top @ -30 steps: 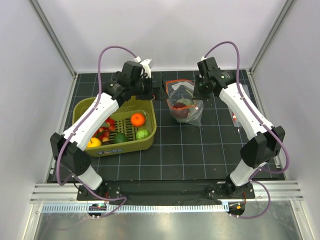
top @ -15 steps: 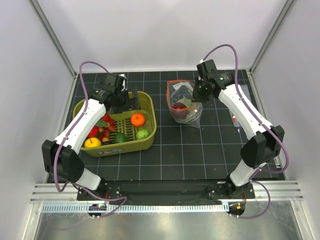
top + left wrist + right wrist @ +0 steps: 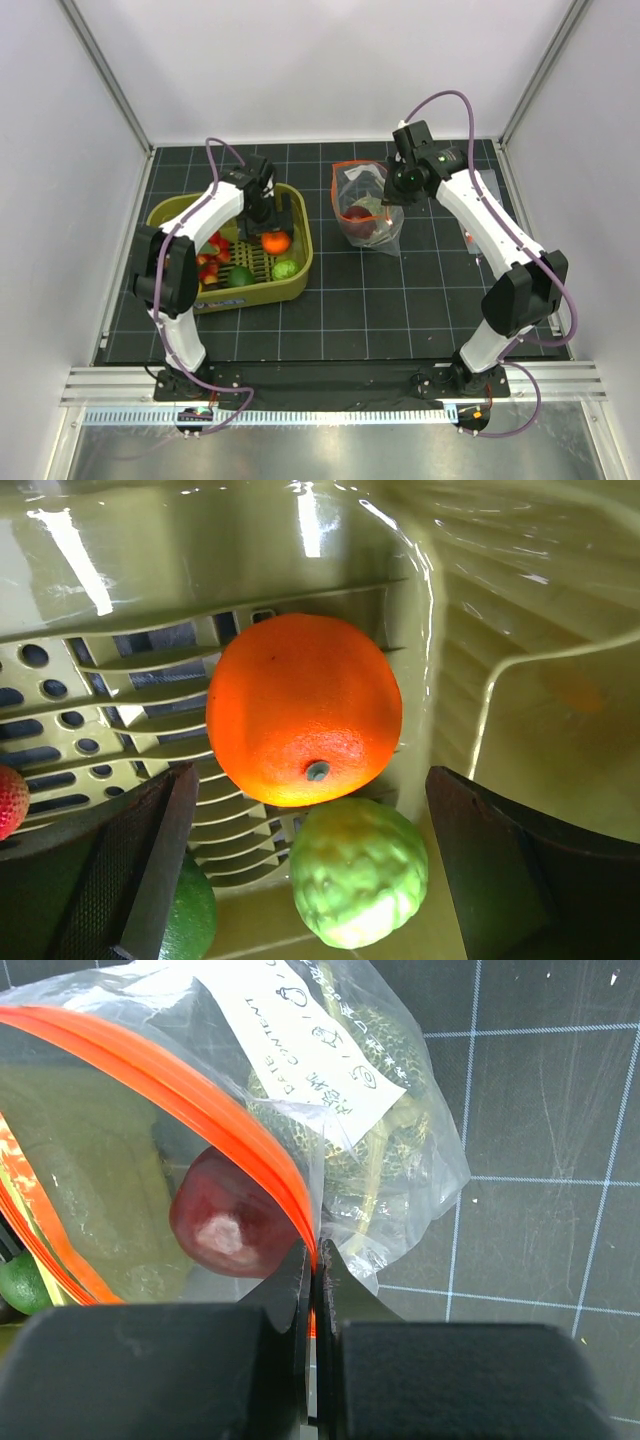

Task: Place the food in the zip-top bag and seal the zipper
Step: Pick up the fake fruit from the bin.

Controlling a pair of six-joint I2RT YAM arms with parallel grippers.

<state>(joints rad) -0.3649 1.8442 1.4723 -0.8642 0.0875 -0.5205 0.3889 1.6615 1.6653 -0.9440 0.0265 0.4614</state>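
Note:
My left gripper [image 3: 268,222] [image 3: 315,850] hangs open inside the olive basket [image 3: 170,215], its fingers either side of a bright orange [image 3: 276,241] [image 3: 303,708] and a pale-green mottled fruit [image 3: 285,268] [image 3: 358,872], touching neither. The clear zip-top bag [image 3: 365,210] [image 3: 420,1150] stands on the mat with its mouth open. My right gripper [image 3: 392,195] [image 3: 313,1260] is shut on the orange-red zipper [image 3: 190,1090] at the mouth's right side. Inside the bag lie a dark red fruit [image 3: 360,222] [image 3: 225,1225] and a green mottled one [image 3: 380,1050].
The basket also holds red pieces [image 3: 210,262], a strawberry [image 3: 8,798] and a dark green fruit [image 3: 240,277] [image 3: 195,915]. The basket's glossy wall [image 3: 200,540] rises close behind the orange. White cage walls surround the black gridded mat [image 3: 400,300].
My left arm has swung from beside the bag back over the basket and lowered around the orange, still open. My right gripper has kept its hold on the bag's mouth.

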